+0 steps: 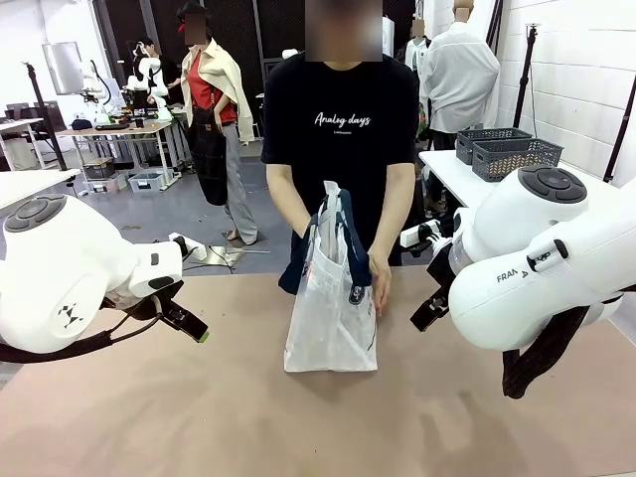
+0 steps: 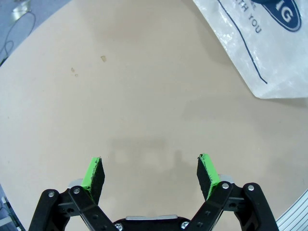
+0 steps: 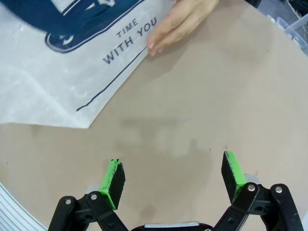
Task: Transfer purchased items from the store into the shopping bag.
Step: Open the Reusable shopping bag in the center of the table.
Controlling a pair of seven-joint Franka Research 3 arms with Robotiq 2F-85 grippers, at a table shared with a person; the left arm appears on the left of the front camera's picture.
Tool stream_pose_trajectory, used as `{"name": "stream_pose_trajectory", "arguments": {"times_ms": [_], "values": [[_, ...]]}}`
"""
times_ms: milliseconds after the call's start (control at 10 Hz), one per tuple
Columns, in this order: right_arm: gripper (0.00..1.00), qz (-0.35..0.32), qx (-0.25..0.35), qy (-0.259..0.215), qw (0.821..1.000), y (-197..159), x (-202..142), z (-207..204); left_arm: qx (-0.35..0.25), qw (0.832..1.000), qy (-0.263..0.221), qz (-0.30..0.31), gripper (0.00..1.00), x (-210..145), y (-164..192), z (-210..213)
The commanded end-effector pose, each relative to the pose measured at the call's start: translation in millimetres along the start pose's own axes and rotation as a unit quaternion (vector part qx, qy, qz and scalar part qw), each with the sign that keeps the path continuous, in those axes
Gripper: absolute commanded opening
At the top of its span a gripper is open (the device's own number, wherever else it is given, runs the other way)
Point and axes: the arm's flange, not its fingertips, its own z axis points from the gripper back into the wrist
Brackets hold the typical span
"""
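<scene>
The shopping bag (image 1: 331, 318) stands upright at the middle of the table, translucent white with navy handles and navy print. The person holds it at the top with one hand, the other hand (image 1: 379, 290) down its right side. My left gripper (image 1: 189, 323) hovers open left of the bag, and in the left wrist view this gripper (image 2: 150, 173) has only bare table between its green pads, with a bag corner (image 2: 260, 48) far ahead. My right gripper (image 3: 173, 175) is open above the table short of the bag (image 3: 57, 82) and the person's hand (image 3: 180, 21). The purchased items are out of view.
The tan table (image 1: 199, 417) has free room on both sides of the bag. Two dark grey mesh baskets (image 1: 507, 154) sit on a white table at the back right. The person stands at the far edge.
</scene>
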Motion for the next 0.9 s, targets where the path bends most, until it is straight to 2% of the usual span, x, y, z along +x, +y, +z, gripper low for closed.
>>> {"name": "stream_pose_trajectory", "arguments": {"times_ms": [0,300,600,800], "values": [[1.00,0.000,0.000,0.000,1.000,0,0,0,0.000,1.000,0.000,0.000,1.00,0,0,0],[1.00,0.011,0.055,0.007,0.998,2,4,11,-0.040,0.999,0.025,0.002,1.00,1,-3,11],[1.00,0.008,0.093,-0.001,0.996,-3,10,22,-0.114,0.993,0.011,-0.006,1.00,8,-1,28],[1.00,0.004,0.118,0.010,0.993,-15,28,40,-0.145,0.989,0.000,-0.005,1.00,23,1,43]]}}
